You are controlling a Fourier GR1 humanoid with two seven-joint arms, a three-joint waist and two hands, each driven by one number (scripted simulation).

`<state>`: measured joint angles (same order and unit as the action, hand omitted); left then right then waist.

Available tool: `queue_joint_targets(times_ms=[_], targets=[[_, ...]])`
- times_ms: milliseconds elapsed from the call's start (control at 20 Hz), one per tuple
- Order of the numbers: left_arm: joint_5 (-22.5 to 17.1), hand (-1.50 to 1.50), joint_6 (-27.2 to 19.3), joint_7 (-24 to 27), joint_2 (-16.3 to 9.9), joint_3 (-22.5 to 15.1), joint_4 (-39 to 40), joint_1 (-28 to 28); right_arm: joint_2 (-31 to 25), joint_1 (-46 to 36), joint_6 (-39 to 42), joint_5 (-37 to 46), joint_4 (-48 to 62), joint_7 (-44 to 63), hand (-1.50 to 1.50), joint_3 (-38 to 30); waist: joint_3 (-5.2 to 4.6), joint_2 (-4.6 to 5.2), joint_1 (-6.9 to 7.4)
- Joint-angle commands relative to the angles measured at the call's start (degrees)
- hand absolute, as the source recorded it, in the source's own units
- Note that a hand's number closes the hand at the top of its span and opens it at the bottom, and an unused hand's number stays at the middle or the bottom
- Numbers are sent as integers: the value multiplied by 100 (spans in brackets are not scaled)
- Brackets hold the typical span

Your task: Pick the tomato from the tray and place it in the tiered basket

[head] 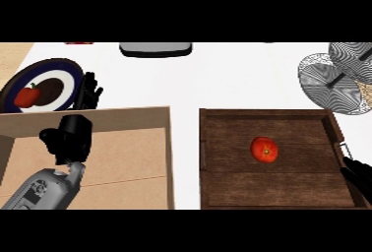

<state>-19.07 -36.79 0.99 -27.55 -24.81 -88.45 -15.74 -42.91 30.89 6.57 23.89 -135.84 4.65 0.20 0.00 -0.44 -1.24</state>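
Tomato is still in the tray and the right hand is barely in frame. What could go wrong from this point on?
1. The tomato is round and lies loose mid-tray; a sideways touch might roll it across the boards.
2. The right hand sits at the wooden tray's right wall, so a low reach could catch that raised rim.
3. The tiered basket is cut off at the view's upper right, so the placing may be hard to check from here.
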Motion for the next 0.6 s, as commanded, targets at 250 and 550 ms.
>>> queue_joint_targets(times_ms=[250, 550], targets=[[54, 0, 261, 111, 60, -351, -21, 228, -407, -272, -344, 1894, -424, 1051, -150, 648, -19, 18, 96], [120, 0, 182, 72, 311, -468, 250, -23, -671, -855, -404, 2414, -215, 1408, -150, 1341, -16, 44, 77]])
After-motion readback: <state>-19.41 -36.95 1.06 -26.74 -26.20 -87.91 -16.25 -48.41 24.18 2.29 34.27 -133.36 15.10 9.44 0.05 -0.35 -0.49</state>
